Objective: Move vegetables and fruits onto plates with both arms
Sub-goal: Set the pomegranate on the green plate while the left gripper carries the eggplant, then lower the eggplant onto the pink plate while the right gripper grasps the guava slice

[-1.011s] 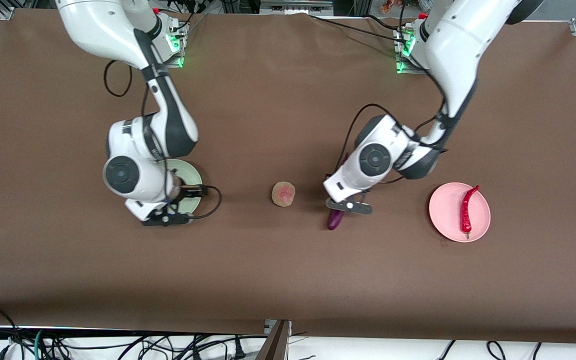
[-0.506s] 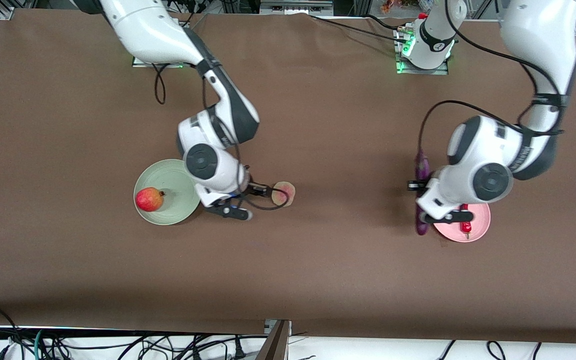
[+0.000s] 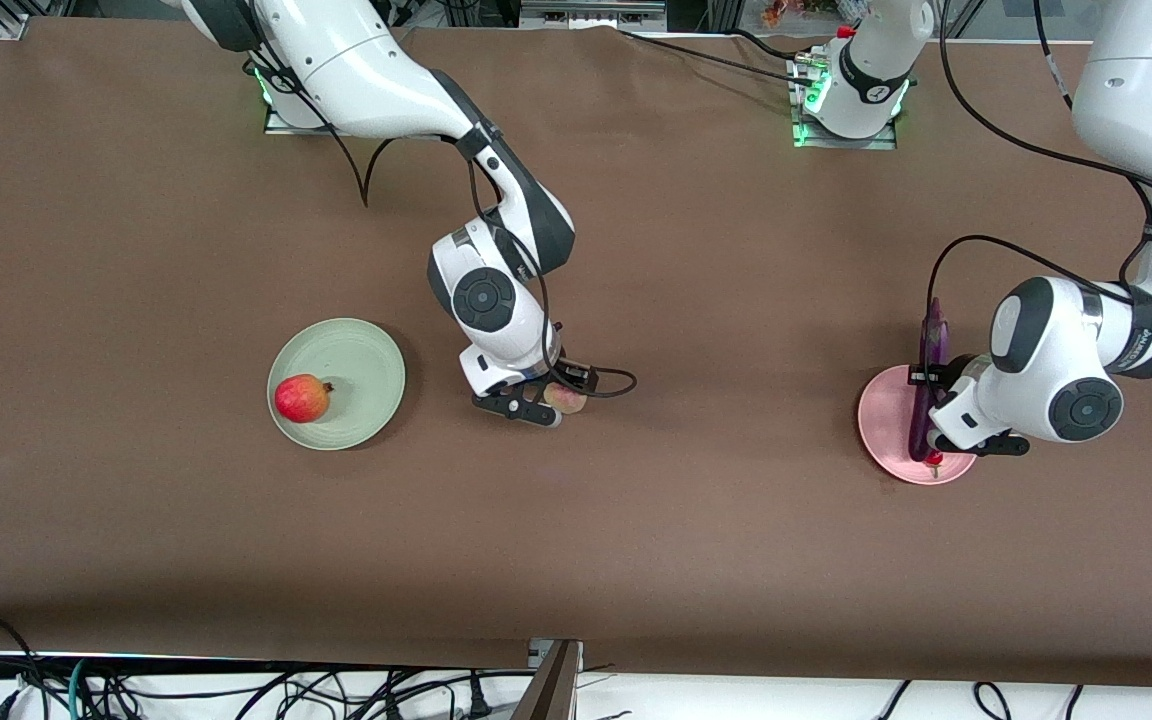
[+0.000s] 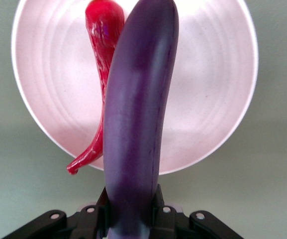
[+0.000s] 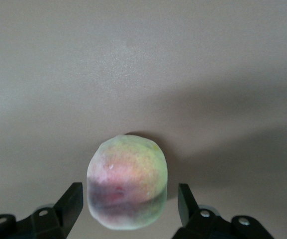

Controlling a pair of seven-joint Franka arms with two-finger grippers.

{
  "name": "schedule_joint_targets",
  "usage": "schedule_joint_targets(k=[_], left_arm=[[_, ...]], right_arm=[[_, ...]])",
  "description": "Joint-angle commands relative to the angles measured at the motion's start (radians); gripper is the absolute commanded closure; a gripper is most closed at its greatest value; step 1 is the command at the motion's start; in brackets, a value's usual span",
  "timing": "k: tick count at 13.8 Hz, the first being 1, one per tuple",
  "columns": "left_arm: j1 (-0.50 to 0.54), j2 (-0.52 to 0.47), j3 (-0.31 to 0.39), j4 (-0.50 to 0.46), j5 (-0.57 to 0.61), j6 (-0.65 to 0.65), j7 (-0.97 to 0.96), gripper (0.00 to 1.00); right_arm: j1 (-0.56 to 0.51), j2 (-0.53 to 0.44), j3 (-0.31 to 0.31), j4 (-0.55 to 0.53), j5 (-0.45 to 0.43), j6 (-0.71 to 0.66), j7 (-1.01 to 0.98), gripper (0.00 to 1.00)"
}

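Observation:
My left gripper [image 3: 939,425] is shut on the purple eggplant [image 3: 929,365] and holds it over the pink plate [image 3: 881,435]. In the left wrist view the eggplant [image 4: 138,124] sits between the fingers [image 4: 155,206] above the plate [image 4: 213,99], beside the red chili [image 4: 101,74] that lies on it. In the front view only the chili's tip [image 3: 934,458] shows. My right gripper [image 3: 548,402] is open, low at the tan fruit [image 3: 569,399]; its fingers [image 5: 71,206] stand either side of the fruit [image 5: 127,189] with gaps. The red-yellow fruit [image 3: 301,398] rests on the green plate [image 3: 361,350].
The brown table [image 3: 636,560] is bare apart from these things. A cable [image 3: 616,380] loops from the right wrist beside the tan fruit. The arm bases stand along the table's edge farthest from the front camera.
My right arm left the red-yellow fruit on the green plate and moved to the tan fruit. My left arm lifted the eggplant from mid-table and carried it over the pink plate.

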Motion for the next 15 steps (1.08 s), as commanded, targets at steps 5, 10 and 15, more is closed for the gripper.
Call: schedule_joint_targets(k=[5, 10, 15], left_arm=[[-0.002, -0.01, -0.013, 0.018, 0.024, 0.008, 0.019, 0.0], [-0.007, -0.121, -0.051, 0.023, 0.016, 0.004, 0.015, 0.0], [-0.004, -0.33, -0.14, 0.114, -0.01, -0.143, 0.016, 0.0]], right_arm=[[0.029, 0.049, -0.015, 0.031, 0.004, 0.03, 0.023, 0.47], [-0.096, -0.052, -0.035, 0.037, 0.001, -0.233, -0.202, 0.96], [-0.228, -0.21, -0.125, -0.081, -0.003, -0.481, -0.639, 0.93]])
